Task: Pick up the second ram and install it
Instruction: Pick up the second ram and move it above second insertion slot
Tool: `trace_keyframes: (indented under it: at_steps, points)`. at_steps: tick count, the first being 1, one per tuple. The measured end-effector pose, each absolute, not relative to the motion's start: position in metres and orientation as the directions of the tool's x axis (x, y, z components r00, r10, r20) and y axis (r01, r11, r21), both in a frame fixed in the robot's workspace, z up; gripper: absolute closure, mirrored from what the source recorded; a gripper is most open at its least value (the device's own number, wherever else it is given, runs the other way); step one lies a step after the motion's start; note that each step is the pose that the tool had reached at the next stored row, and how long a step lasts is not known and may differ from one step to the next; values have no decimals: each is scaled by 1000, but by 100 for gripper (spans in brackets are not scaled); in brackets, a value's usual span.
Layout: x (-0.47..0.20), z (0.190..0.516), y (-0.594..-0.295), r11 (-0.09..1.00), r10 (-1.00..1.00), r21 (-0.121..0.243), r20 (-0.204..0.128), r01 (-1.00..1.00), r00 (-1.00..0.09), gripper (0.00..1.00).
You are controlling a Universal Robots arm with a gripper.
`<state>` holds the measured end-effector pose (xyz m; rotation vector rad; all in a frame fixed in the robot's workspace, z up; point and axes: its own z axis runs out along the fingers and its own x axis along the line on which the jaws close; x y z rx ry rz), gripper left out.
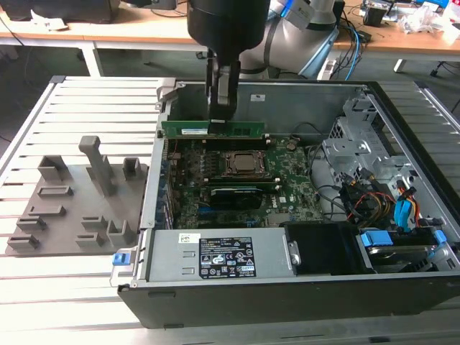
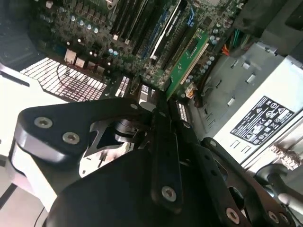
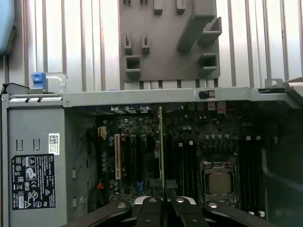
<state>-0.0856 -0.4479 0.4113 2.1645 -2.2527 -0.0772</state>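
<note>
1. Slatted metal desk (image 1: 86, 108) carries an open computer case (image 1: 287, 302), side panel off, interior facing up.
2. Motherboard (image 1: 287, 198) lies flat on the case floor. Power supply (image 1: 237, 251) with its label sits along the near wall in the exterior view.
3. Grey fixture tray (image 1: 65, 215) rests on the desk just beside the case, on the exterior view's left. It is also seen beyond the case wall in the first wrist view (image 3: 165, 52).
4. Arm (image 1: 230, 21) reaches down into the case from above.
5. Pincer (image 1: 218, 122) is clenched on the second ram (image 1: 244, 130), gripping its top edge near mid-length. In the first wrist view the fingers meet on either face of the stick (image 3: 163, 204).
6. Second ram is held level, long edge horizontal, high over the motherboard on the power supply's side of the CPU socket (image 1: 244, 164). Edge-on in the first wrist view (image 3: 160, 142), it runs parallel to the dark memory slots beside the socket (image 3: 218, 182), but off to their left. Its lower edge does not touch a slot.
</note>
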Motion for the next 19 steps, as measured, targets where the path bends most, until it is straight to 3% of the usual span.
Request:
trace_keyframes:
  at_steps: [7, 10, 14, 19]
  points:
    - [-65, 411, -448, 39, -999, 48, -22, -998, -40, 86]
    - [-25, 411, -447, 39, -999, 50, -23, -998, -40, 86]
    - [-25, 411, -447, 37, -997, 51, -59, -998, -40, 86]
    - [-19, 408, -426, 36, -998, 51, -57, -998, -39, 86]
